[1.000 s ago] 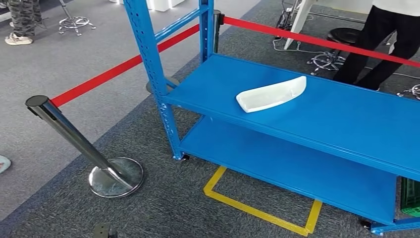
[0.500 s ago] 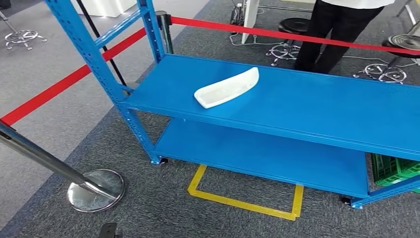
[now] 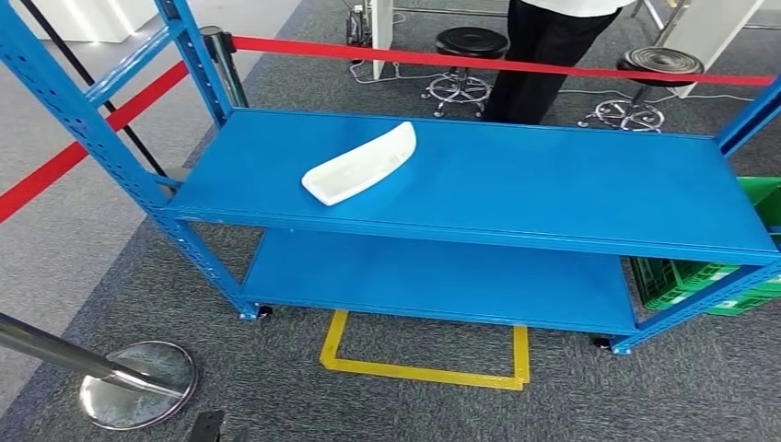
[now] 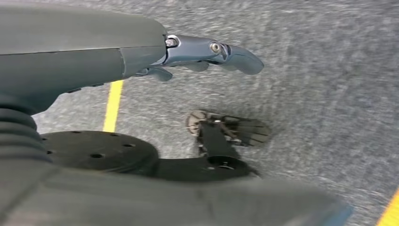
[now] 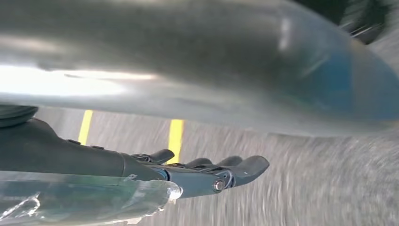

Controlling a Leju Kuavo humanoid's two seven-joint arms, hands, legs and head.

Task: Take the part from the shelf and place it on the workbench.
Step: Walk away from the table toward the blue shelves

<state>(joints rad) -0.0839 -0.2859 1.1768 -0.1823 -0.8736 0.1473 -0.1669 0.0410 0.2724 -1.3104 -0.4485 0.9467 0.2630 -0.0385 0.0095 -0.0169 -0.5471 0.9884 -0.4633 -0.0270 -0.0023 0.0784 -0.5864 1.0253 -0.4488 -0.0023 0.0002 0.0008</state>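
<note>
White curved plastic part (image 3: 359, 164) at 11 o'clock on blue metal shelf (image 3: 571, 198), likely light, stiff, slippery: best gripped mid-length across rims; left hand (image 4: 207, 54) and right hand (image 5: 207, 174) both loosely extended, empty.

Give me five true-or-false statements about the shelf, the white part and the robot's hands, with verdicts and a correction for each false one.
1. The white part lies on the upper board of the blue shelf. True.
2. The left hand holds the white part. False: it holds nothing, its fingers out over the carpet.
3. A yellow tape outline marks the floor in front of the shelf. True.
4. The right hand rests on the shelf. False: it hangs above the carpet, holding nothing.
5. The white part sits at the shelf's right end, by the green crate. False: it lies toward the left end.
</note>
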